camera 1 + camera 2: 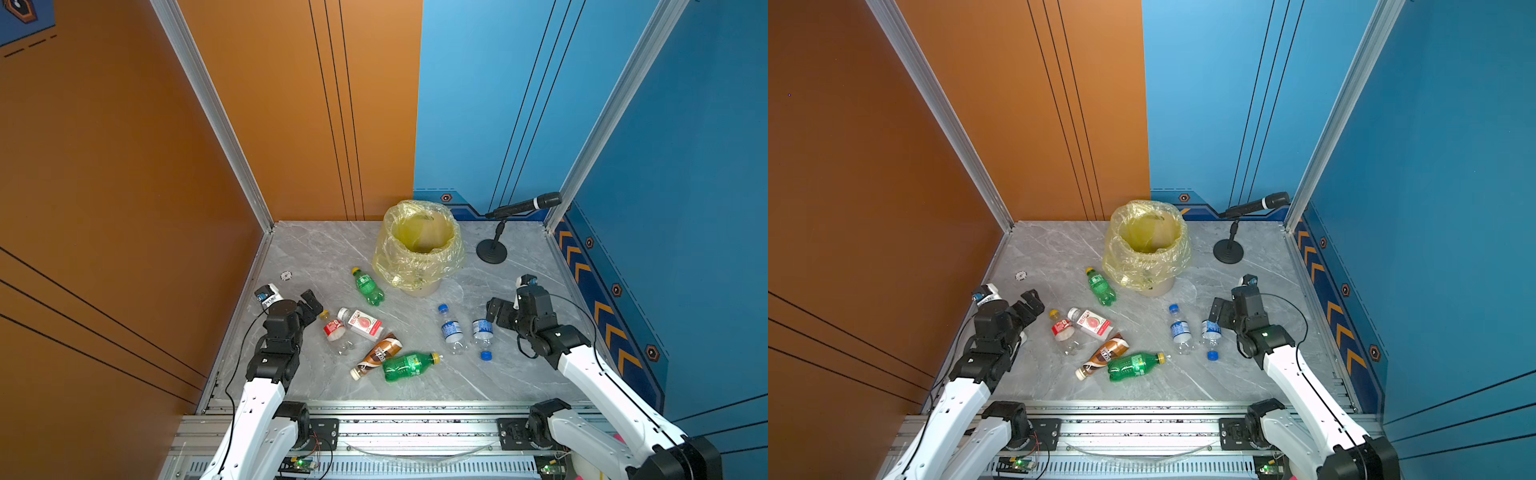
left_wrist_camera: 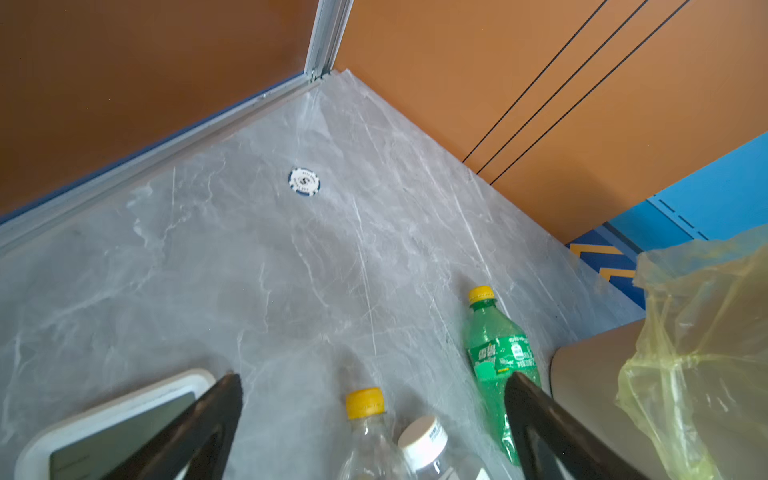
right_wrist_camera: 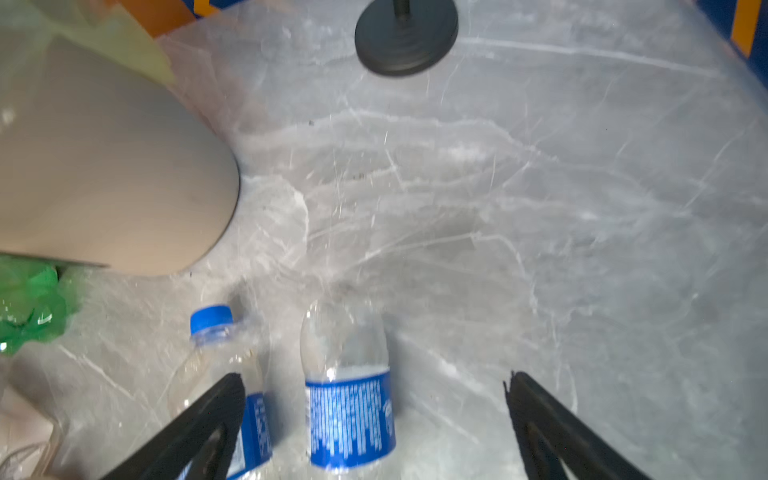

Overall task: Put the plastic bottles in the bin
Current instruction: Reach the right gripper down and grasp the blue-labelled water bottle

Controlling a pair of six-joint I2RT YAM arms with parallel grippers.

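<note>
Overhead, in both top views, seven small plastic bottles lie on the grey marbled table, between five and eight o'clock of the round beige yellow-bagged bin. Left wrist view: left fingers spread wide, empty. Right wrist view: right fingers equally wide, empty, beside a blue-labelled clear bottle.

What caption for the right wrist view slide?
Open right end effector near two clear bottles, with bin and mic stand beyond on the table.

Smooth grey marble-look table, crinkled translucent bag (plastic), matt beige bin.
</note>
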